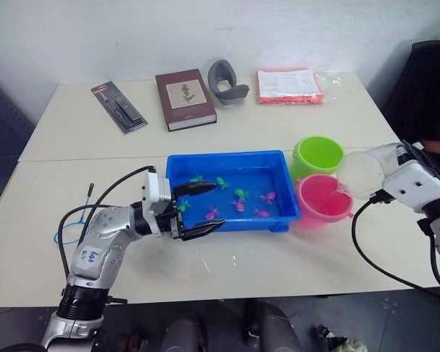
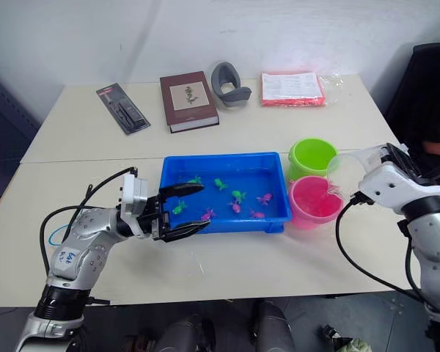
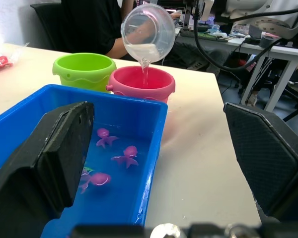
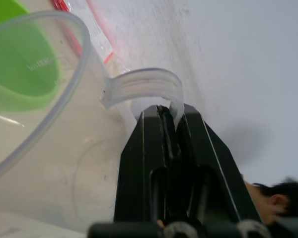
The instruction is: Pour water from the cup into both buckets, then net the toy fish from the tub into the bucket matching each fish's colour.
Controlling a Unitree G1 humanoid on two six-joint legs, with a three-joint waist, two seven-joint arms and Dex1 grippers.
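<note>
Left gripper (image 1: 196, 209), fingers apart, waits over the tub's (image 1: 227, 160) near corner.
Right gripper (image 4: 171, 130) pinches the cup (image 3: 148, 32) handle, pouring into the pink bucket (image 3: 141, 82) below; overtilting risks spilling past it, leaving the green bucket (image 3: 83, 69) beyond short.

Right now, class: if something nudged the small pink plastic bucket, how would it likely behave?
The small pink plastic bucket looks thin and light, so it would probably slide easily. Water from the clear plastic cup is streaming in, so it may slosh. Its wide stance suggests tipping is unlikely.

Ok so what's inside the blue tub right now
The tub holds small green fish and pink fish lying in shallow water. The open left gripper reaches over the tub's near left corner, covering part of the floor there, so a fish under it cannot be ruled out.
</note>
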